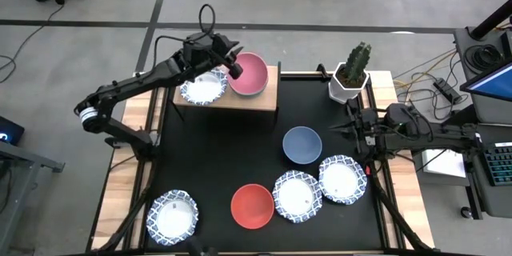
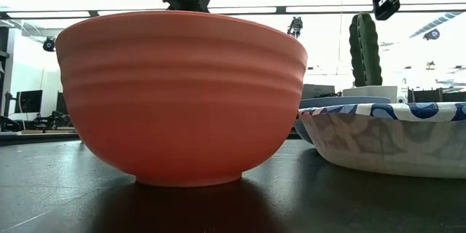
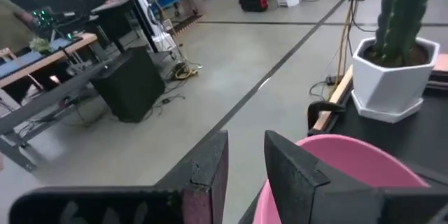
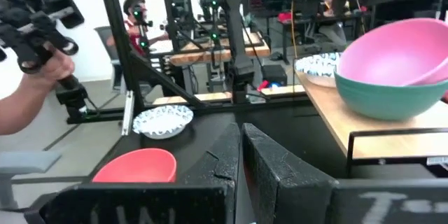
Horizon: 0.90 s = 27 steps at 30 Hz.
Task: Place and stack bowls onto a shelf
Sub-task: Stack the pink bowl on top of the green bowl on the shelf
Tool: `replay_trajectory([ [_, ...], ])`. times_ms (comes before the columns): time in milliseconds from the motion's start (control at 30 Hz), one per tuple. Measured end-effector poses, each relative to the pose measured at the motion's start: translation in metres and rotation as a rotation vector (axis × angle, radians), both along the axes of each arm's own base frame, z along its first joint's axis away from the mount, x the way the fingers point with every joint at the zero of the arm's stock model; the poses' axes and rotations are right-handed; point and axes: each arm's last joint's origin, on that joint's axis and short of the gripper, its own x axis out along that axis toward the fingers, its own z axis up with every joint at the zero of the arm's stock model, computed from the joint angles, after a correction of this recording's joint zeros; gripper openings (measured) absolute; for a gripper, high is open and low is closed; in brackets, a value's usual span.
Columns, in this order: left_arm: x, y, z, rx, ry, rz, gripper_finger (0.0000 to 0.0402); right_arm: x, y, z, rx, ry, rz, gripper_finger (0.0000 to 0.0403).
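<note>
— Bowls: where's each one?
— Pink bowl (image 1: 249, 74) sits tilted in a green bowl (image 4: 388, 96) on the shelf (image 1: 256, 98), right end. Patterned bowl (image 1: 202, 88) on the shelf's left end. On the worktop mat (image 1: 216, 160): blue-grey bowl (image 1: 302, 145) mid-right, red bowl (image 1: 252, 206) up front, two patterned bowls (image 1: 298, 196) (image 1: 342, 179) touching just to its right, one more patterned bowl (image 1: 174, 217) at front-left, well apart.
— Left gripper (image 1: 234, 62)?
— At the pink bowl's left rim, over the shelf. Left wrist view: one of its fingers (image 3: 301, 175) is inside the rim, other outside, rim between them. Looks open, not clamped on the pink bowl.
— Right gripper (image 1: 350, 130)?
— Hangs above the mat's right side, btwn the cactus pot (image 1: 350, 81) and the blue-grey bowl, holding nothing. Fingers (image 4: 273, 168) nearly together, only a thin gap.
— Anything else?
— Person's hand (image 4: 31, 94) holding a dark device, seen in the right wrist view, beyond the worktop.
</note>
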Motion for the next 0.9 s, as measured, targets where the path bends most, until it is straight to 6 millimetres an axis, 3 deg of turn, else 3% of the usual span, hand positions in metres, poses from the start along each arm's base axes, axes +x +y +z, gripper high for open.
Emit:
replay_trajectory([
  [333, 0.013, 0.023, -0.03, -0.049, 0.065, 0.064, 0.0077, 0.014, -0.001, -0.005, 0.001, 0.045, 0.0, 0.0009],
  [900, 0.01, 0.021, -0.041, -0.134, 0.138, 0.11, 0.0077, 0.014, -0.001, -0.005, 0.002, 0.05, 0.0, 0.0009],
])
